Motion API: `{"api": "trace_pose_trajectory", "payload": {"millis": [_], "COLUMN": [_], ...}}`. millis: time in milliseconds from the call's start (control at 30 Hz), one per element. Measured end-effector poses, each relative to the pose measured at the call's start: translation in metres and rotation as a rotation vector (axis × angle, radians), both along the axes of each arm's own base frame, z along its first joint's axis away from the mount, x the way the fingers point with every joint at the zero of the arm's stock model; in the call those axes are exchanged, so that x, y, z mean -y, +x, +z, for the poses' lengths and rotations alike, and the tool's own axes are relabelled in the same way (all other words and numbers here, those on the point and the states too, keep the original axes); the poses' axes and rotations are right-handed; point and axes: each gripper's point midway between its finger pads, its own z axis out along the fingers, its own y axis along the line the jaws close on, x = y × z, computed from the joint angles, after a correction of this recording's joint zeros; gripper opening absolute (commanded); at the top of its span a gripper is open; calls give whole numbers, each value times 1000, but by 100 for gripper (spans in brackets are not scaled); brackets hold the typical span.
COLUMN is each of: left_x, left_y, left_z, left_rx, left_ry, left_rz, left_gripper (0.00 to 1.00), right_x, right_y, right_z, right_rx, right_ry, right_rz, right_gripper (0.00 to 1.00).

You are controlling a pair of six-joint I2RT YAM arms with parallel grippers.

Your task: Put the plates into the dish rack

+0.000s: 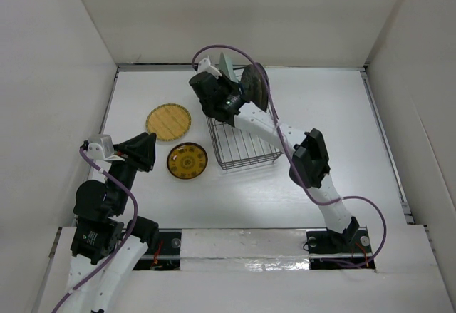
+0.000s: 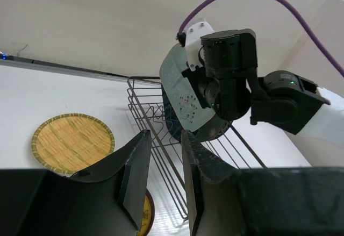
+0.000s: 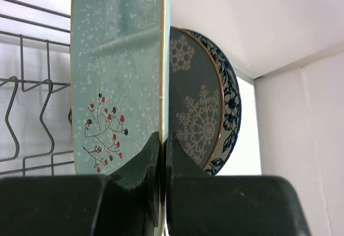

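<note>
My left gripper [image 1: 148, 150] is held high, pointing nearly sideways. Its two black fingers [image 2: 134, 174] stand moderately apart with nothing between them. Beyond and well below it, on the white table [image 1: 320, 113], lies the small dark round plate with a yellow mandala [image 1: 187, 161]. My left wrist view cuts this plate down to a sliver at the bottom edge, behind one finger. A little farther back, flat and apart from it, lies the yellow-tan woven round plate [image 1: 169, 122]. To the right of both stands the dark wire dish rack [image 1: 246, 152], its thin upright tines [image 3: 32, 85] hard to pick out from above. At the rack's far end my right gripper [image 3: 162, 142] is pinched tight on the rim of the pale mint plate with a red-berry twig [image 3: 115, 69], holding it upright on edge. Its lowest edge is hidden, so I cannot tell whether it touches the wires. Close behind it stands the grey plate with white snowflakes [image 3: 196, 101]. Behind that is a white plate with blue flowers [image 3: 230, 83], of which only a crescent of rim shows. From above these two merge into one dark disc.
</note>
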Motion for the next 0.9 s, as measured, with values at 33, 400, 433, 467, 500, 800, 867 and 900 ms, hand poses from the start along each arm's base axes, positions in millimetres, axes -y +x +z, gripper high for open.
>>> {"api": "trace_pose_trajectory", "payload": {"millis": [33,400,433,467,500,800,867,900], "left_x": [0,0,0,0,0,0,0,0], "left_y": [0,0,0,0,0,0,0,0], "left_z": [0,0,0,0,0,0,0,0], "left_rx": [0,0,0,0,0,0,0,0], "left_ry": [0,0,0,0,0,0,0,0], "left_rz": [0,0,0,0,0,0,1,1], "left_gripper": [26,26,26,26,26,26,26,26], "right_x": [-3,-38,-39,-40,-40,-40,-39,-39], "right_y": [0,-1,-2,-2,-1,1,1,2], "right_z": [0,-37,-38,-38,-38,-57,-66,-72], "right_rx": [4,-14,-16,-18,-20,-65,-89,-100], "right_ry": [-16,-253,-257,-259,-256,-126,-87,-65], "right_rz": [5,43,44,40,38,32,35,36], "right_gripper": [0,0,0,0,0,0,0,0]}}
